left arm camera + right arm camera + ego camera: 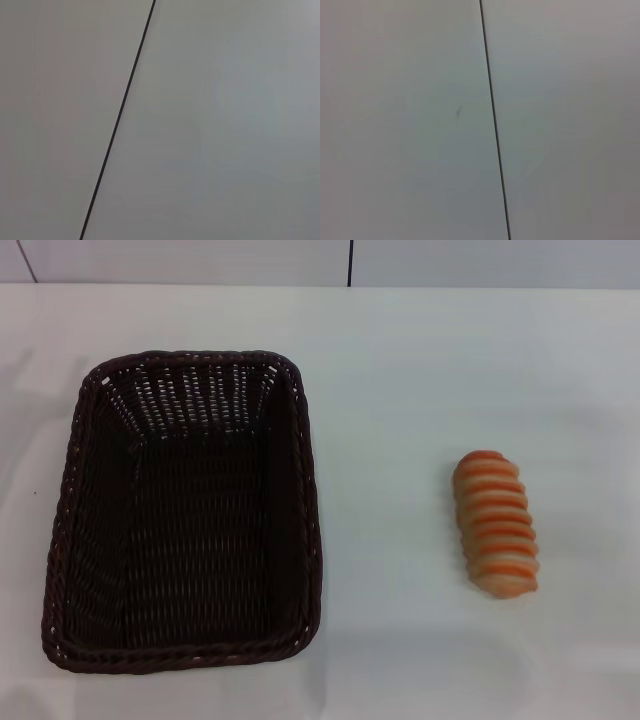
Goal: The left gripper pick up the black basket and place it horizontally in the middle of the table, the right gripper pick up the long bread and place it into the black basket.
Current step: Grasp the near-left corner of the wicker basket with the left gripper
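The black basket, a large dark woven tray, lies on the left half of the white table in the head view, its long side running away from me. It holds nothing. The long bread, a tan loaf with orange-brown ridges, lies on the right half of the table, well apart from the basket. Neither gripper appears in any view. Both wrist views show only a plain grey panel surface with a thin dark seam.
A pale wall with a dark vertical seam runs behind the table's far edge. Bare white tabletop separates the basket and the bread and lies beyond them.
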You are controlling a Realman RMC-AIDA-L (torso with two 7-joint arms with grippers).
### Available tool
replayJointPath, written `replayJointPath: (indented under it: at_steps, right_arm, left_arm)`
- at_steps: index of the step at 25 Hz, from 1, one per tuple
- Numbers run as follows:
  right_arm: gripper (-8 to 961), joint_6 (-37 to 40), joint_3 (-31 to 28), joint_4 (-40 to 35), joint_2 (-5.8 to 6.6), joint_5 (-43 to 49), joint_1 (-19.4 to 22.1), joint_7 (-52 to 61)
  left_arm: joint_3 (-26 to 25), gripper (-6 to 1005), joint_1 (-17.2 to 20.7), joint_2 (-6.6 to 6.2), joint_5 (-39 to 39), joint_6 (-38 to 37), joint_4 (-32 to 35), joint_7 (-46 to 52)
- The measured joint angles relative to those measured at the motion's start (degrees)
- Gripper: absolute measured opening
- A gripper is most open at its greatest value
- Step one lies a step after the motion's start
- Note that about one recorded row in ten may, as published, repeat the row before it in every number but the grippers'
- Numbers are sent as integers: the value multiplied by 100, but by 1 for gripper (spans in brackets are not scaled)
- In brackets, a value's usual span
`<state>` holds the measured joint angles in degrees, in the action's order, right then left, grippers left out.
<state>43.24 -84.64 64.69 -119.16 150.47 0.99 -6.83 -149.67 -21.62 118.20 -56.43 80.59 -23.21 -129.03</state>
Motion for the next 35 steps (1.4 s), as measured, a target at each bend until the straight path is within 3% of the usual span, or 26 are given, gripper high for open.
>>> replayJointPath:
  at_steps: [9,14,19,24,35]
  right_arm:
    - [567,0,-17,-6,3,0,-12,67]
    - [567,0,-18,-11,6,0,-9,68]
    - [567,0,-16,1,8,0,20,68]
    - [566,0,-10,6,8,0,33,68]
    - [566,0,-18,24,7,0,33,68]
  left_arm:
    - [-8,813,-5,2,6,-32,0,37]
    - [1,813,43,2,7,-294,-352,898]
    - [357,812,356,-23,-358,-1216,-1684,3036]
    - [692,812,681,-75,-1429,-1870,-3286,5137]
    - [684,811,904,-378,-4035,-1342,-5653,8581]
